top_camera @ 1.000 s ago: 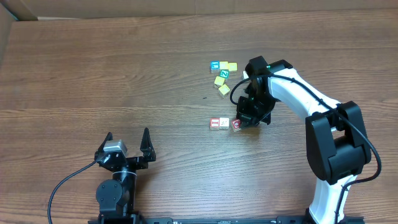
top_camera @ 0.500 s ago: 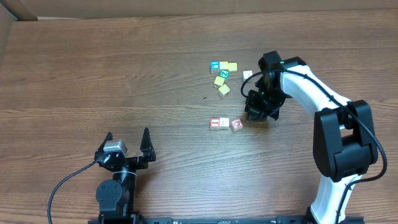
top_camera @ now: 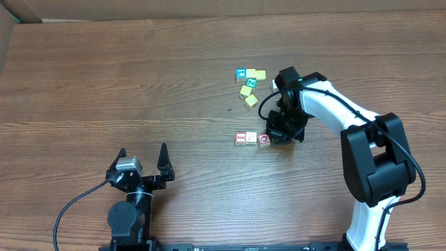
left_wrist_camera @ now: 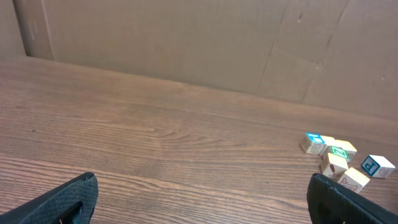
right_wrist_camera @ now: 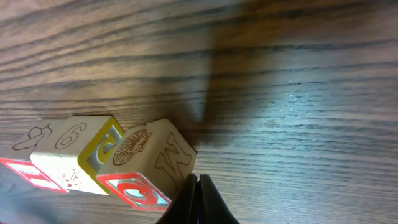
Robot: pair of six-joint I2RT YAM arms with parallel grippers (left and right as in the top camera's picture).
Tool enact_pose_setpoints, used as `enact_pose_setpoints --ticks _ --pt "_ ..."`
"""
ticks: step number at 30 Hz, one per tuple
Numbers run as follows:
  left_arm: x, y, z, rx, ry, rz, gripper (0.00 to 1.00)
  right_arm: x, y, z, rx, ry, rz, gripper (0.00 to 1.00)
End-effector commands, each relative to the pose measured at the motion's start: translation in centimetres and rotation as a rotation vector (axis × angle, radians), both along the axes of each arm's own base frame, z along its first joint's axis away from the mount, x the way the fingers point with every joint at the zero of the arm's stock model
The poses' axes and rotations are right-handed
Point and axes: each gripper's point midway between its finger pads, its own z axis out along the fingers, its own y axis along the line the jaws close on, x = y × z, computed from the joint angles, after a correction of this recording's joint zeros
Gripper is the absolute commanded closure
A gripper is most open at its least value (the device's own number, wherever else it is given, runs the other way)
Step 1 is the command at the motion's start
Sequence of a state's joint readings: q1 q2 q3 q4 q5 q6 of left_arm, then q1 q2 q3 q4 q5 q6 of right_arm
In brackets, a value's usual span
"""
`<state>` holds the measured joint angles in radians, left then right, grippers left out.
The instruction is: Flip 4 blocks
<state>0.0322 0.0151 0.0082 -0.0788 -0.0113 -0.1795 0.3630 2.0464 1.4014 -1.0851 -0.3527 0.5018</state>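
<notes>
Three blocks, the outer two with red frames and the middle one with a yellow frame, lie in a row at mid-table: left (top_camera: 240,139), middle (top_camera: 251,139), right (top_camera: 265,139). My right gripper (top_camera: 274,135) is shut with nothing in it, its tips low against the right block's outer side. In the right wrist view the shut fingertips (right_wrist_camera: 198,190) touch that block (right_wrist_camera: 149,171), which shows a red-framed face and a "W" face. The middle block (right_wrist_camera: 68,143) sits beside it. My left gripper (top_camera: 143,157) stands open near the front edge, far from the blocks; its view shows bare wood between the fingers (left_wrist_camera: 62,199).
A cluster of yellow, blue-faced and green-faced cubes (top_camera: 249,84) lies behind the row, also seen at the right of the left wrist view as the cube cluster (left_wrist_camera: 339,158). A cardboard wall (left_wrist_camera: 186,43) borders the table's far side.
The right arm swung out to the right half a second ago and has come back left, its shut tips again at the right block. The left arm has not moved.
</notes>
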Motion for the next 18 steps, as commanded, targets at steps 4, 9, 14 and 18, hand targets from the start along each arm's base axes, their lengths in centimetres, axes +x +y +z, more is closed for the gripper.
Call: enact_pose_setpoints --ticks 4,9,14,18 --pt "-0.01 -0.37 0.07 0.018 -0.006 -0.020 0.00 0.08 0.55 1.18 0.015 -0.023 -0.015 0.96" --pt "-0.01 -0.37 0.07 0.018 -0.006 -0.020 0.00 0.27 0.62 1.17 0.014 -0.023 -0.040 0.96" --pt "-0.01 -0.37 0.07 0.018 -0.006 -0.020 0.00 0.48 0.71 1.16 0.017 -0.032 -0.041 0.96" --pt "-0.01 -0.37 0.07 0.018 -0.006 -0.020 0.00 0.59 0.75 1.15 0.015 -0.029 -0.061 0.96"
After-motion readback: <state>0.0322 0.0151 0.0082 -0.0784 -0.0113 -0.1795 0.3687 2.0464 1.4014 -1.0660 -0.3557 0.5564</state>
